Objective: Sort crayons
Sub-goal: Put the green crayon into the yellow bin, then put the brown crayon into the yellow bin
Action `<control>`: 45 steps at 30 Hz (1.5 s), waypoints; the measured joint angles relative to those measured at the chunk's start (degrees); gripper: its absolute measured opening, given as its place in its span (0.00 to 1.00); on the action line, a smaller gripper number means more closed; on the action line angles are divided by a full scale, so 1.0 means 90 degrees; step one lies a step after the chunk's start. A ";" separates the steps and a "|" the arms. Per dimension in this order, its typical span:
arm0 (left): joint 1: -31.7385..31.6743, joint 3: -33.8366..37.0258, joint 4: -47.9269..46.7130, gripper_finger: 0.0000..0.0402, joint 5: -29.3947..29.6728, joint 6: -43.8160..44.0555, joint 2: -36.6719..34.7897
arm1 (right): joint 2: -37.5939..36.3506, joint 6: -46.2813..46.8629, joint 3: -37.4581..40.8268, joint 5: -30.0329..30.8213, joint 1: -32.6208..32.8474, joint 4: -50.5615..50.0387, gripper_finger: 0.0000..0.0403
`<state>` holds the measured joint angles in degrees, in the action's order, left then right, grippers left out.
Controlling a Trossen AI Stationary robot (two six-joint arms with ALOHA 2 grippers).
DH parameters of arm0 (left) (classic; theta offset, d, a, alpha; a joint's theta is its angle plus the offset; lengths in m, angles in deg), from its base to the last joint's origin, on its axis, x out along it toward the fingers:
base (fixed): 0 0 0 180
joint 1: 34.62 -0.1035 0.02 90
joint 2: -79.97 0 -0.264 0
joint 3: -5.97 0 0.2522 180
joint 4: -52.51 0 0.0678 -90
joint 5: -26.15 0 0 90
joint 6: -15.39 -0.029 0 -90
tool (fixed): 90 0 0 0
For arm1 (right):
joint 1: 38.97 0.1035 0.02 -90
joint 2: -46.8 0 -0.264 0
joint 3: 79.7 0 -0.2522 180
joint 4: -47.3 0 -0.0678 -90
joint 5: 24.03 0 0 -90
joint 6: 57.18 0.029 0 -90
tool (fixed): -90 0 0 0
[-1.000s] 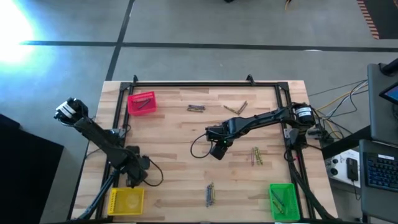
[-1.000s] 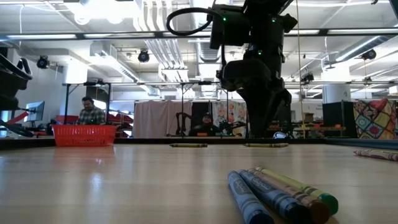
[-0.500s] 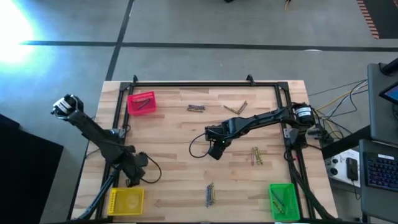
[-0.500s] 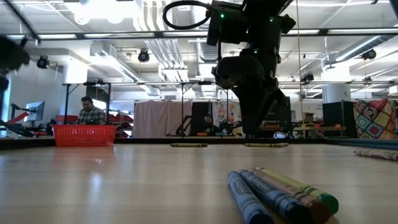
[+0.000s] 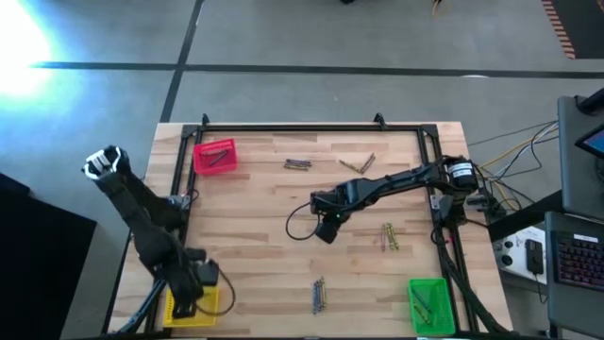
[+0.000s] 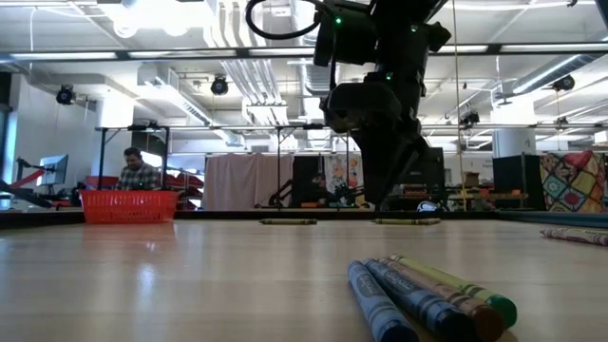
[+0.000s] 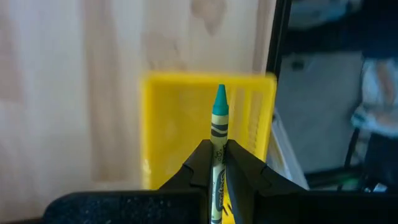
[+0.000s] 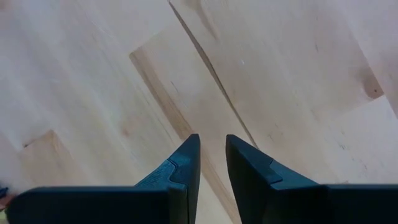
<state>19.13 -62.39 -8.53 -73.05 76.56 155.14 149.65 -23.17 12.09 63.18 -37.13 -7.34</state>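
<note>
My left gripper hangs over the yellow bin at the table's near left corner, shut on a crayon with a teal tip and a yellowish wrapper. My right gripper hovers above bare wood near the table's middle, its fingers a narrow gap apart with nothing between them. Loose crayon clusters lie flat on the table at the far middle, beside it, at the right and at the near middle, the last close up in the low view. My left gripper pinches the crayon's wrapped shaft between its two fingers. The crayon lies along the fingers, and its teal tip sticks out past the fingertips. The fingers point down, and the crayon is lifted clear above the yellow bin.
A red bin holding crayons stands at the far left corner, and a green bin holding crayons at the near right corner. A black frame rims the table. People sit in the room beyond the far edge.
My left gripper has swung toward the table's near left corner and now stands over the yellow bin. My right gripper has shifted slightly toward the table's left edge above the bare wood.
</note>
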 joint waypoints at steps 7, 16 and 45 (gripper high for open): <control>0.0228 0.0029 0.0210 0.02 -0.0248 0.1085 0.0823 | 0.0000 0.0155 0.0000 0.0039 0.0179 0.0002 0.19; 0.0229 0.0035 0.0206 0.14 -0.0259 0.1658 0.1079 | -0.0250 0.0042 0.0000 0.0035 0.0312 -0.0140 0.27; -0.3818 -0.2383 -0.1063 0.40 0.3464 -0.0943 0.0457 | -0.3104 -0.0856 0.0923 0.2982 0.0715 -0.0566 0.40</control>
<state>-15.23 -83.84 -18.11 -41.87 68.07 159.26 121.72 -30.88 20.39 90.01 -30.70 -12.43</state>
